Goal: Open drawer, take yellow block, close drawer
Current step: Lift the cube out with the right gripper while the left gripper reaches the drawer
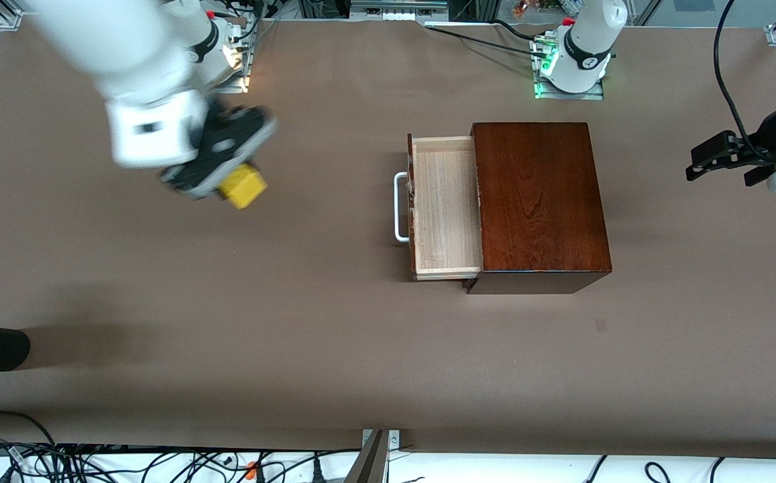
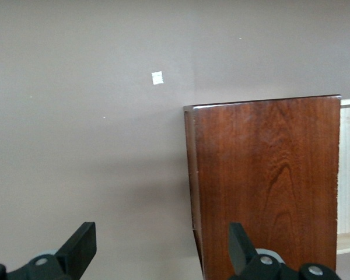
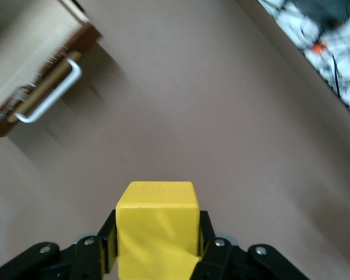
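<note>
The yellow block (image 1: 243, 186) is a small bright cube with plain, unmarked faces. It is clamped between the closed fingers (image 3: 205, 245) of the right gripper (image 1: 230, 181), held in the air over bare table (image 1: 227, 322) toward the right arm's end, well apart from the drawer (image 1: 445, 204).

The drawer stands pulled out of the dark wooden box (image 1: 538, 201). Its pale-wood tray is exposed, and its white bar handle (image 1: 400, 206) faces the right arm's end of the table.

The right arm reaches down from its base, with the wrist tilted.

The left gripper (image 1: 723, 161) waits at the left arm's end of the table, beside the box, with its fingers (image 2: 81, 245) spread apart and holding nothing.

Brown table surface lies open around the box on every visible side.
</note>
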